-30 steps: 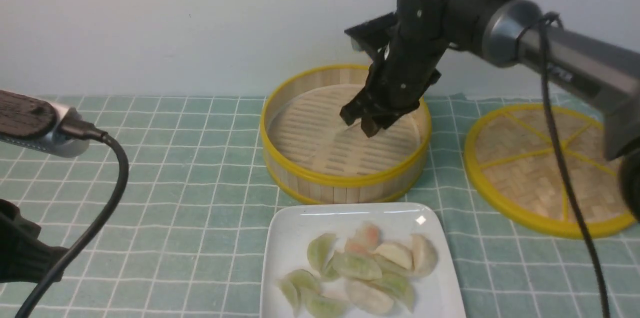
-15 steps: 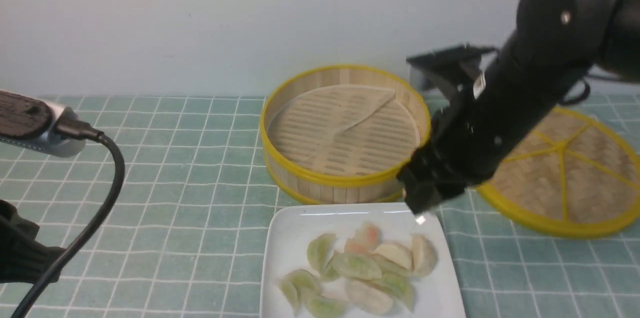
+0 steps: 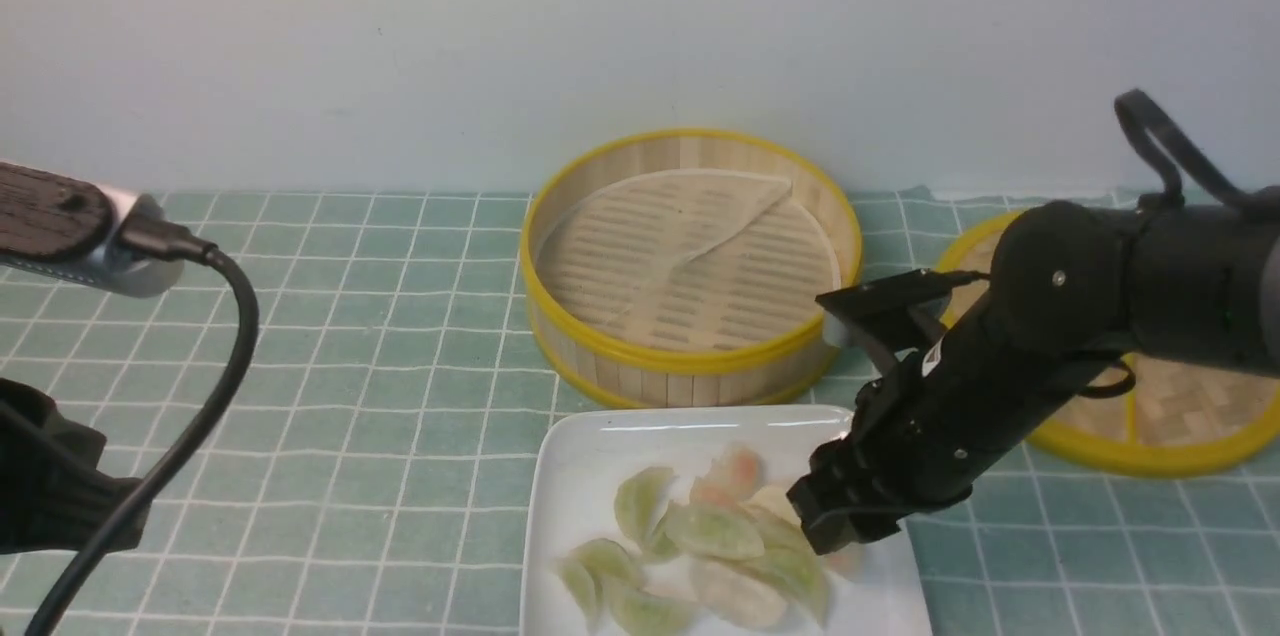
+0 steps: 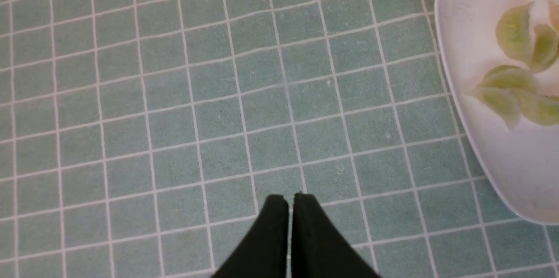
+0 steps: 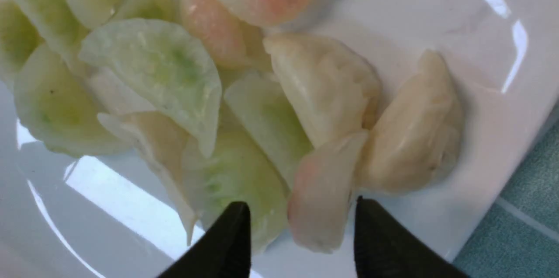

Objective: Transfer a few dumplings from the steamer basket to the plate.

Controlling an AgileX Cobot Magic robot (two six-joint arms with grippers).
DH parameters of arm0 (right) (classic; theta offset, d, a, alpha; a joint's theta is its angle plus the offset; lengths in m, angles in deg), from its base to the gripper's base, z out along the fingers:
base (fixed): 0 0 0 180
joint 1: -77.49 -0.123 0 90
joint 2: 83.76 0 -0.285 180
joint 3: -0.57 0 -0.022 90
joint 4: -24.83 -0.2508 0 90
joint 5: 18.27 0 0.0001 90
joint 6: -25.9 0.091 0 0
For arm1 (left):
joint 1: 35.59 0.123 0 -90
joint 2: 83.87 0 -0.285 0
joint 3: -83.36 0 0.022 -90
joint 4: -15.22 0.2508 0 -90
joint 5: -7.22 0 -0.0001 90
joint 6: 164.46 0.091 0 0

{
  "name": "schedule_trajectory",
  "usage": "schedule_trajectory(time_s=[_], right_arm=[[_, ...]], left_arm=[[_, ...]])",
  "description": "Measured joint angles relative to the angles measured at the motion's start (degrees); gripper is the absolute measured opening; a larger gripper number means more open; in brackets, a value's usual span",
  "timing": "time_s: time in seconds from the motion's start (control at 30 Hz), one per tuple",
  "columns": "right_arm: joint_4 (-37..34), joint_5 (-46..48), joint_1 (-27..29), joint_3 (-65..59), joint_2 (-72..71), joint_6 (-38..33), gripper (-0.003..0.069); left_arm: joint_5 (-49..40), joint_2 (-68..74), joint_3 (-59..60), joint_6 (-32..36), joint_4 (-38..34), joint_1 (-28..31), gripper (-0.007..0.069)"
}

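Dumplings (image 3: 715, 531) lay heaped on plate (image 3: 580, 456), lower centre of front view; basket (image 3: 690, 356) behind looked empty. Right pincer (image 5: 300, 203) hung open over heap, gripping nothing. Left pincer (image 4: 290, 197) closed, idle. Placing step, seemingly; next move calls for lifting clear.

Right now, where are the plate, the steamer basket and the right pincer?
plate (image 3: 572, 506): front view, bare left part of its white surface.
steamer basket (image 3: 690, 363): front view, yellow front rim.
right pincer (image 5: 301, 206): right wrist view, midway between its two black tips.
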Motion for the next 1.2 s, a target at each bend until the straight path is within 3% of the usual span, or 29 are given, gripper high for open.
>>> schedule_trajectory(time_s=[0.13, 0.23, 0.3, 0.33, 0.5, 0.57, 0.7, 0.87, 1.03, 1.2], right_arm=[[-0.02, 2.26, 0.00, 0.95, -0.14, -0.19, 0.0442], [-0.02, 6.62, 0.00, 2.53, -1.26, 0.04, 0.0435], [0.49, 10.62, 0.00, 4.52, -5.16, 1.11, 0.0364], [0.59, 10.84, 0.00, 4.63, -5.60, 1.20, 0.0364], [5.68, 12.72, 0.00, 5.46, -23.96, 4.56, 0.0074], [7.14, 12.30, 0.00, 5.46, -28.94, 5.76, 0.0032], [12.69, 7.54, 0.00, 3.11, -45.69, 10.97, -0.0010], [19.90, -6.25, 0.00, -10.36, -74.96, 16.22, -0.0013], [25.78, -13.40, 0.00, -21.88, -91.09, 21.60, -0.0013], [31.79, -17.86, 0.00, -29.86, -97.71, 24.63, -0.0013]], left_arm=[[0.00, 0.00, 0.00, 0.00, -0.36, 0.00, -0.0006], [0.00, 0.00, 0.00, 0.00, -0.50, 0.00, -0.0006], [0.26, 0.00, 0.00, 0.00, -0.57, 0.00, -0.0006], [0.26, 0.00, 0.00, 0.00, -0.57, 0.00, -0.0006], [2.97, 0.00, 0.00, 0.00, -0.81, 0.00, -0.0006], [3.54, 0.00, 0.00, 0.00, -0.81, 0.00, -0.0006], [5.22, 0.00, 0.00, 0.00, -0.88, 0.00, -0.0006], [8.08, 0.05, 0.00, 0.06, -0.90, 0.00, -0.0006], [11.75, 0.05, 0.00, 0.06, -0.95, 0.00, -0.0006], [13.72, 0.05, 0.02, 0.06, -1.70, 0.00, -0.0006]])
